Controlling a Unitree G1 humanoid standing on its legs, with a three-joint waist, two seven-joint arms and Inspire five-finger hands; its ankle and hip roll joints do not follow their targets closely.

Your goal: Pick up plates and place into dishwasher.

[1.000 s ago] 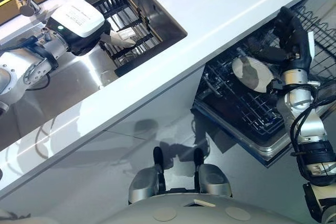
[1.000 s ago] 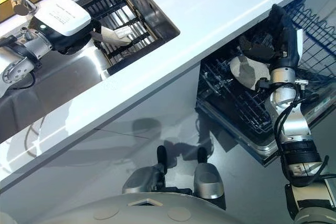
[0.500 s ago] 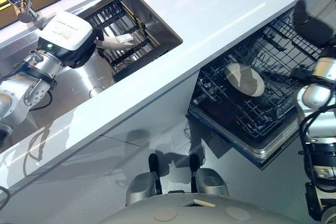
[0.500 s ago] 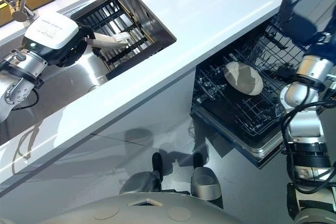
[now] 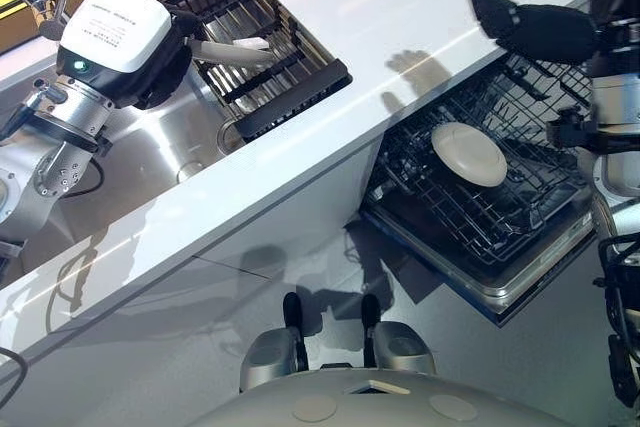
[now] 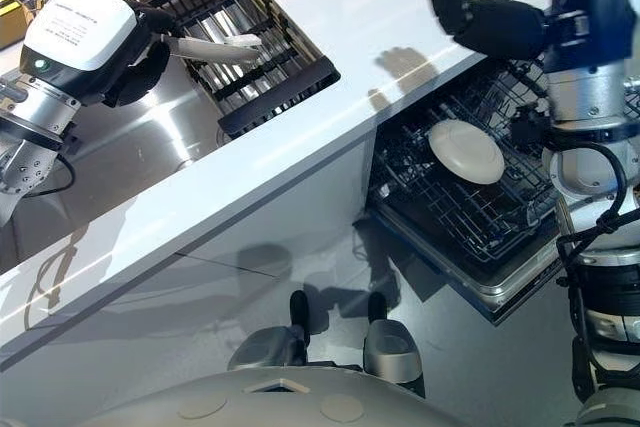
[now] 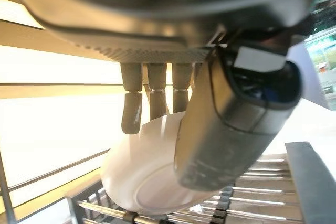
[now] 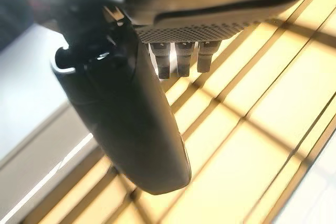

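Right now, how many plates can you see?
2. One plate lies in the dishwasher rack. The other plate is pinched in the left hand over the black sink rack. More may be hidden by the rack bars.

Plate (image 5: 468, 153) in dishwasher rack (image 5: 452, 215); sink rack (image 5: 292, 95) left

Bare dishwasher rack (image 5: 450, 215) lies free around one plate (image 5: 468, 154).

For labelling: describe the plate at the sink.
Find the steel sink; a black rack sits in it. The white plate is held on edge over that rack, pinched by the left robot hand, unlike the other plate lying in the dishwasher.
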